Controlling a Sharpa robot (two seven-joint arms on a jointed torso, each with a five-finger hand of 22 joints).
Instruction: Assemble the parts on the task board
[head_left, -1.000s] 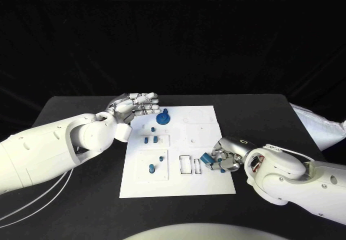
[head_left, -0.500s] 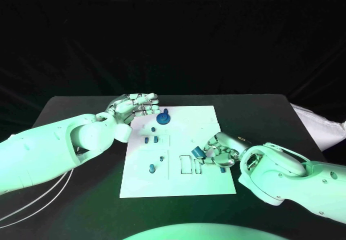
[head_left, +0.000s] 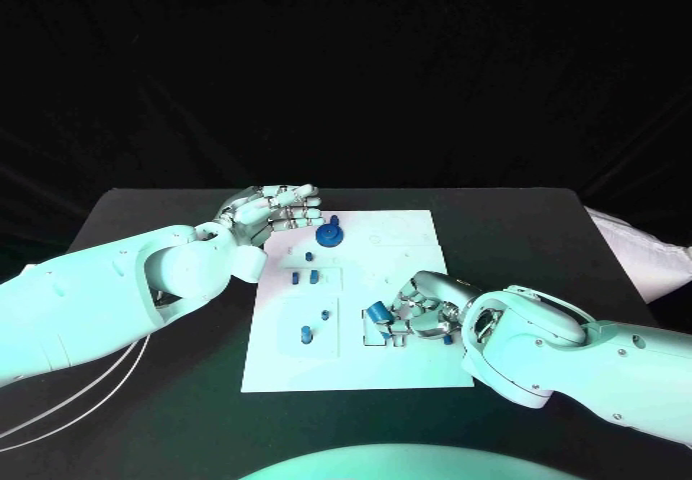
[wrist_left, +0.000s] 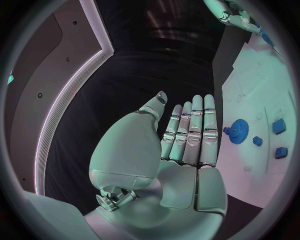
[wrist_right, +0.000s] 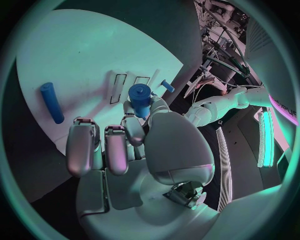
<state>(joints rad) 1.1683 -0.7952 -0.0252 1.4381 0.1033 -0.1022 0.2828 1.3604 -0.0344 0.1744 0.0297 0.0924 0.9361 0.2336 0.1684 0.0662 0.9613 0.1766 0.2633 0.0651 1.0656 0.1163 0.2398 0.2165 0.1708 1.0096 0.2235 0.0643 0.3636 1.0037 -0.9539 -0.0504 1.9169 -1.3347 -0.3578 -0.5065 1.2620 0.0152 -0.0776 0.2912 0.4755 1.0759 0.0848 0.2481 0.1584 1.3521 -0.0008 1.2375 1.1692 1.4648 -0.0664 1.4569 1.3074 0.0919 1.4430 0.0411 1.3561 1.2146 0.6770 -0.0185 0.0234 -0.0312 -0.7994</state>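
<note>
1. Two hands work over the task board (head_left: 411, 372): the right hand (head_left: 421, 308) pinches a blue peg (head_left: 376, 312) just above two rectangular slots (head_left: 382, 333) near the board's middle.
2. By my reading the peg's long axis tilts, with the slots directly below.
3. Left hand (head_left: 274, 211) hovers flat, fingers pressed together, empty, beside the blue gear (head_left: 330, 236) at the far edge.

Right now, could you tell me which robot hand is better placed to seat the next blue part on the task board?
The right robot hand: it already holds a blue part just over the rectangular slots. The left robot hand holds nothing, at the task board's far corner beside the blue gear.
</note>
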